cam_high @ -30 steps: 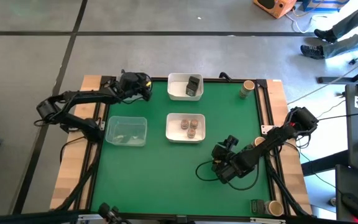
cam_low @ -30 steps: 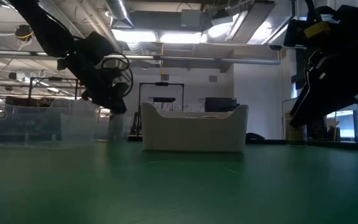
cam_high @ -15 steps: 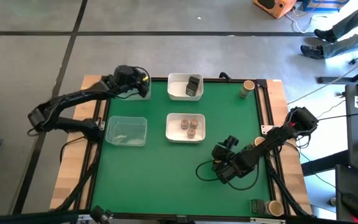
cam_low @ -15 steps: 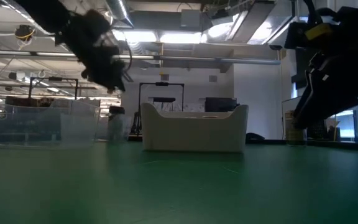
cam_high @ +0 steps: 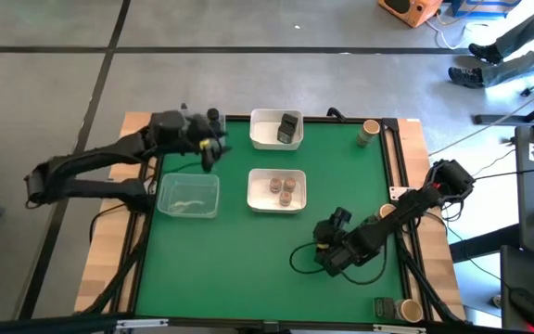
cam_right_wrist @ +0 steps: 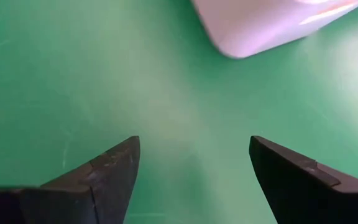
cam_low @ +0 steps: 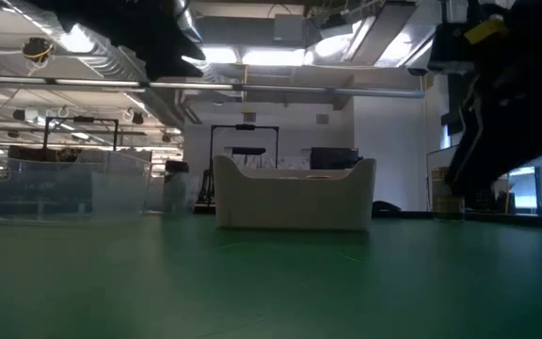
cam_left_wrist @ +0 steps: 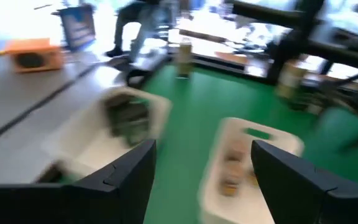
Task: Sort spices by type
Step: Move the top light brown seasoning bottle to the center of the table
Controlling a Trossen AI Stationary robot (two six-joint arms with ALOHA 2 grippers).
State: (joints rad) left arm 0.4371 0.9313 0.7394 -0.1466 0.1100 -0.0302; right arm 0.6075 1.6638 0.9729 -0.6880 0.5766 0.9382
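Three brownish round jars point(cam_high: 282, 186) stand in the middle white tray point(cam_high: 254, 198). A dark grey tin point(cam_high: 289, 126) sits in the far white tray point(cam_high: 260, 133). A tan-topped jar point(cam_high: 370, 130) stands at the far right edge, and more jars point(cam_high: 410, 309) stand on the near right rail. My left gripper point(cam_high: 211, 148) hovers open and bare above the table's far left, between the far tray and the clear tub point(cam_high: 188, 195); its wrist view shows both trays ahead point(cam_left_wrist: 201, 180). My right gripper point(cam_high: 330, 228) is open over the bare mat, near the middle tray's near right corner point(cam_right_wrist: 194, 168).
A small dark object point(cam_high: 213, 114) sits at the far left corner; what it is I cannot tell. Wooden rails point(cam_high: 423, 148) border both sides. A person's legs point(cam_high: 503, 51) show beyond the far right. Open green mat point(cam_high: 230, 269) fills the near half.
My left gripper has risen from low at the far left corner and swung a little toward the near edge, tipping from steeply downward to nearly level; in the low view it has climbed to the picture's top. Its arm has drawn back toward the table's left.
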